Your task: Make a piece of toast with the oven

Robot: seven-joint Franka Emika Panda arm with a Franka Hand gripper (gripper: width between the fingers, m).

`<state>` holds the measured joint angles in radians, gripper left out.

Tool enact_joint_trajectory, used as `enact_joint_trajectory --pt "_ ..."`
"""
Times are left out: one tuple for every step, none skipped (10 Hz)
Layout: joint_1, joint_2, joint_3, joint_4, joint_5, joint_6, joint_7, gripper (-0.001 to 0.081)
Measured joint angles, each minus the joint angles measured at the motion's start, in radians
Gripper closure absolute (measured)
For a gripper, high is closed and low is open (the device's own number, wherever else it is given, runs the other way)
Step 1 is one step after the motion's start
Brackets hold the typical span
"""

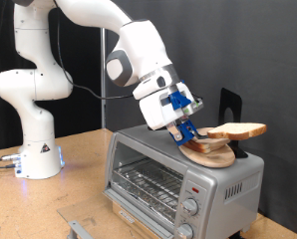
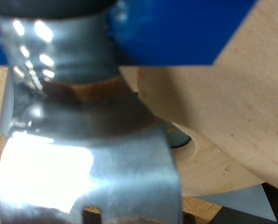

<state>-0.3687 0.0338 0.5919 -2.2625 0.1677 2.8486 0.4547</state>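
The silver oven [image 1: 178, 179] stands on the wooden table at the exterior view's bottom right, wire rack [image 1: 147, 181] visible in its front. A round wooden board [image 1: 210, 152] lies on its roof. My gripper [image 1: 188, 130] is just above the board, shut on a metal tool, which holds the piece of toast [image 1: 238, 130] flat a little above the board. In the wrist view the shiny metal tool [image 2: 74, 140] fills the front, brown crust [image 2: 92, 93] shows at it, and the pale board [image 2: 223, 140] lies behind.
Two round knobs [image 1: 191, 206] sit on the oven's front, at the exterior view's right. A black upright object [image 1: 228, 104] stands on top of the oven, at its back. The robot's white base [image 1: 37, 149] is at the left on the table. A grey bar [image 1: 77, 225], perhaps the lowered door, lies before the oven.
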Motion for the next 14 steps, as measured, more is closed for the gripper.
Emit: enact_joint_trajectory --pt "0.000 -0.001 0.002 0.000 0.064 -0.003 -0.057 0.0413" --pt "0.000 -0.009 0.005 0.001 0.169 -0.019 -0.153 0.0413" --pt "0.000 -0.027 0.004 0.001 0.286 -0.056 -0.263 0.0413" --pt "-0.001 -0.055 0.000 0.001 0.385 -0.107 -0.357 0.0413" --pt "-0.001 -0.090 -0.009 -0.002 0.464 -0.165 -0.432 0.0413" --pt "-0.001 -0.125 -0.023 -0.008 0.517 -0.218 -0.484 0.0413" --pt "-0.001 -0.165 -0.040 -0.020 0.555 -0.273 -0.527 0.0413" --pt "-0.001 -0.206 -0.060 -0.037 0.575 -0.332 -0.559 0.0413" --pt "-0.002 -0.246 -0.082 -0.052 0.575 -0.405 -0.582 0.0413" --pt "-0.002 -0.285 -0.096 -0.071 0.574 -0.458 -0.593 0.0413" --pt "-0.002 -0.281 -0.093 -0.071 0.576 -0.444 -0.592 0.0413" --pt "0.000 -0.277 -0.094 -0.072 0.592 -0.440 -0.617 0.0413" --pt "0.001 -0.279 -0.098 -0.076 0.619 -0.445 -0.666 0.0413" --pt "0.002 -0.286 -0.108 -0.085 0.644 -0.459 -0.719 0.0413"
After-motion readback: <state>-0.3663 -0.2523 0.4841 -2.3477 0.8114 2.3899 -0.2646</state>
